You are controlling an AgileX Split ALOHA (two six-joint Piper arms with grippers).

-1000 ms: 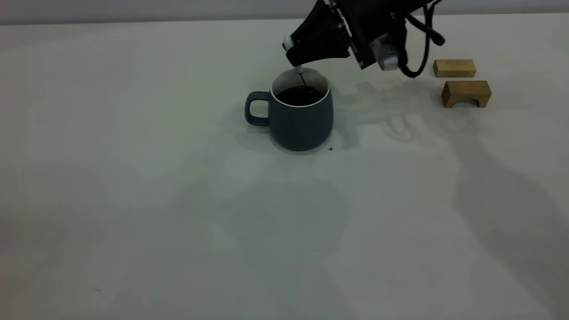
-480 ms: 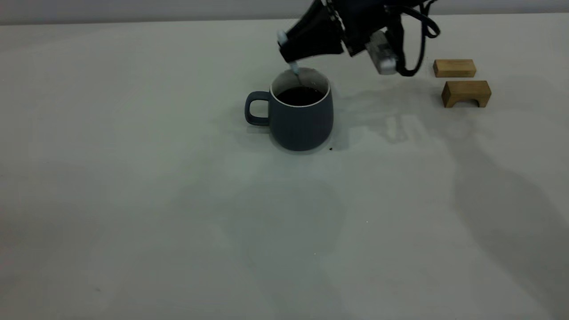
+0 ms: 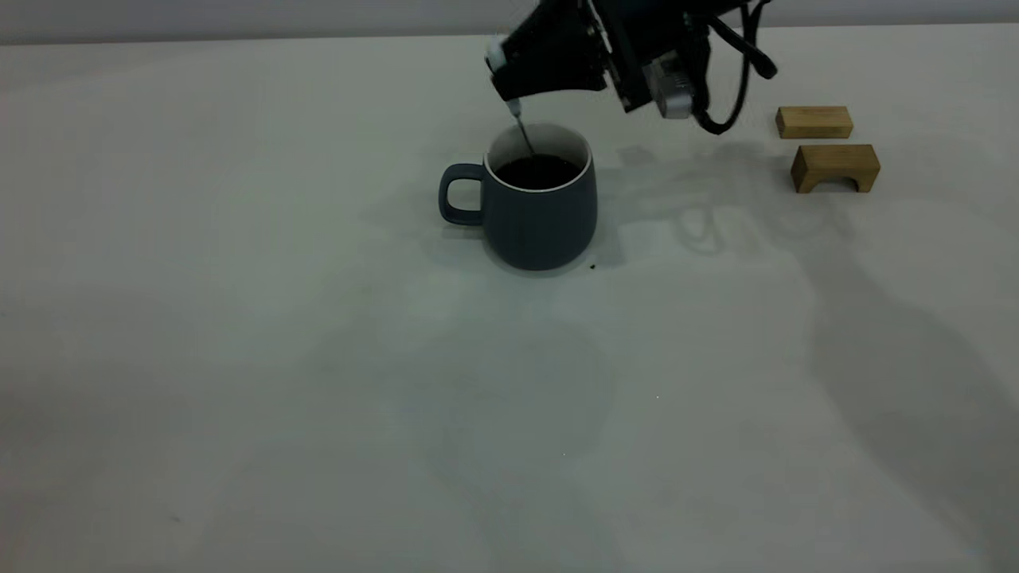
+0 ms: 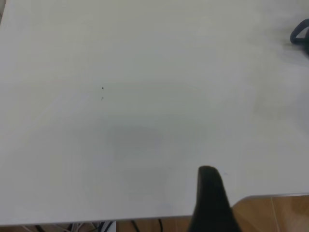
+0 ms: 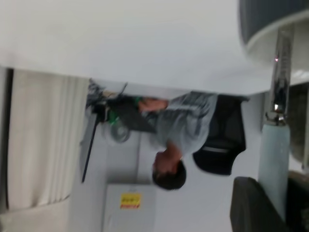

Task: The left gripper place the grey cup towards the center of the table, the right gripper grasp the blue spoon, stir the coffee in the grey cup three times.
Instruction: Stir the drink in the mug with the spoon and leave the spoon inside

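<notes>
One cup: you see the grey cup (image 3: pixel 532 205) upright near the middle of the table (image 3: pixel 318 358), handle to the exterior view's left.
Coffee: one dark pool (image 3: pixel 538 170) inside the cup.
Spoon count: one blue spoon (image 3: pixel 519 127), metal neck slanting down over the rim into the coffee.
Right gripper: (image 3: pixel 509 86) above the cup's far rim, fingers clamped on the spoon's pale handle.
Wooden blocks: two (image 3: pixel 814 122) (image 3: pixel 834 165), at the table's right, well apart from the cup.
Left wrist view: you get one dark finger (image 4: pixel 210 203) of the left gripper over the table edge; its opening cannot be judged. A sliver of the cup (image 4: pixel 300 36) shows far off.
Right wrist view: spoon handle (image 5: pixel 273 164) held between dark fingers (image 5: pixel 253 208); cup wall (image 5: pixel 270 19) beyond. One person (image 5: pixel 181 130) in the background.
</notes>
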